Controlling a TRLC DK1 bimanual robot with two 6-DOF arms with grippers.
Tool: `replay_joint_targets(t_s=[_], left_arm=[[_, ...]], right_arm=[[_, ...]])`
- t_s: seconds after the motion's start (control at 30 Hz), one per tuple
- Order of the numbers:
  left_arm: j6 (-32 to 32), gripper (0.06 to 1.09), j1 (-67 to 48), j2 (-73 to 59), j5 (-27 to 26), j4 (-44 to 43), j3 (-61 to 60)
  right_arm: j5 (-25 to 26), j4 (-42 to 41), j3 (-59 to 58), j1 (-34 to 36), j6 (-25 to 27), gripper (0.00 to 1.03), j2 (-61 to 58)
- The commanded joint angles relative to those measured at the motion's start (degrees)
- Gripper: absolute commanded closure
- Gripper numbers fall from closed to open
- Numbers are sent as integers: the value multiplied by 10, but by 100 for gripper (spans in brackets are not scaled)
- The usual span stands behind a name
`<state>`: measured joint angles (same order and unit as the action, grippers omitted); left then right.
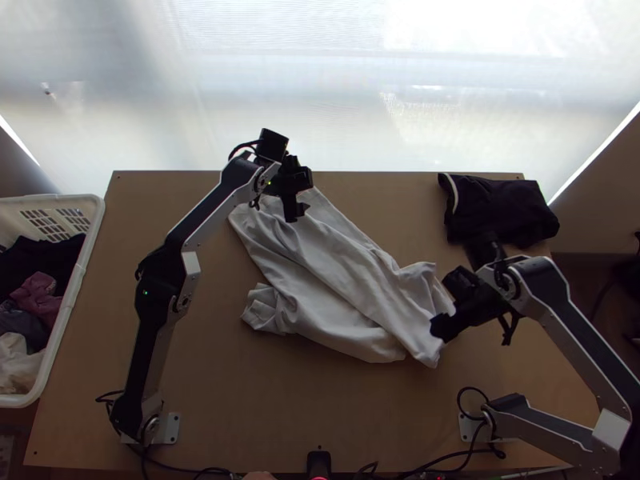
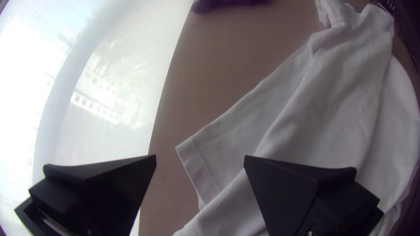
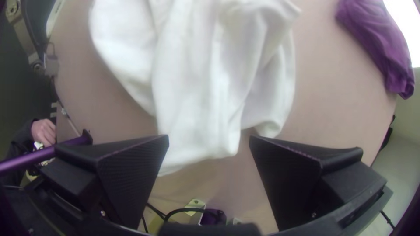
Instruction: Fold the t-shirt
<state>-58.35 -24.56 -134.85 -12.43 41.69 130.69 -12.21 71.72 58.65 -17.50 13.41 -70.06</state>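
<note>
1. Clock set on the top view, 12 at the window side. White t-shirt (image 1: 336, 280) is lying mid-counter (image 1: 200, 384), long and rumpled, running from 11 to about 4 o'clock. It's not lying flat enough for a clean fold.
2. Left gripper (image 2: 200, 157) is hovering by the 11 o'clock end, jaws spread, pinching nothing. One side is showing over cloth, the other over bare wood, near a stitched edge (image 2: 203, 168).
3. Right gripper (image 3: 210, 139) is hanging by the 4 o'clock end, jaws spread too, no cloth pinched. Touching or just above: can't tell.
4. Step in hand, my reading: you're setting up a grip at each end to straighten the shirt before folding.
5. On the left, you're wanting that stitched edge well between the jaws before closing; a shallow bite is risking a slip. Layers are overlapping there, so be checking how many you're catching.
6. On the right, be lining up on the loose end (image 3: 197, 150) and keeping the jaws low without scraping wood.
7. Once both are holding, be drawing gently towards 11 and 4, keeping tension even; hard pulling is likely only tightening the lengthwise creases.
8. Bunched flap (image 1: 264, 310) at 8 o'clock is needing its own smoothing.
</note>
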Motion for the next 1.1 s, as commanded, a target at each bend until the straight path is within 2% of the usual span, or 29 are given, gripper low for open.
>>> replay_joint_targets(t_s=[0.0, 0.3, 0.43, 0.73, 0.77, 0.83, 0.9, 1.07], left_arm=[[4, 11, -4, 0, -1, 0, -3], [4, 11, -2, 5, -1, 5, -4], [5, 11, 0, 8, -1, 7, -4], [6, 11, 5, 12, -1, 10, -10], [6, 11, 5, 13, -1, 10, -13], [6, 11, 5, 14, -1, 10, -15], [7, 11, 6, 16, -1, 10, -16], [6, 11, 8, 19, -1, 10, -18]], right_arm=[[1, -17, 40, 101, 7, 18, -13], [0, -114, 55, 105, -17, 19, -106], [-1, -140, 57, 80, -27, 24, -142], [-1, -178, 31, 16, -42, 25, -196], [-1, -179, 30, 10, -42, 26, -198], [-1, -180, 27, 3, -42, 38, -198], [-2, -180, 21, 1, -41, 44, -196], [-2, -174, -21, -7, -37, 45, -189]])
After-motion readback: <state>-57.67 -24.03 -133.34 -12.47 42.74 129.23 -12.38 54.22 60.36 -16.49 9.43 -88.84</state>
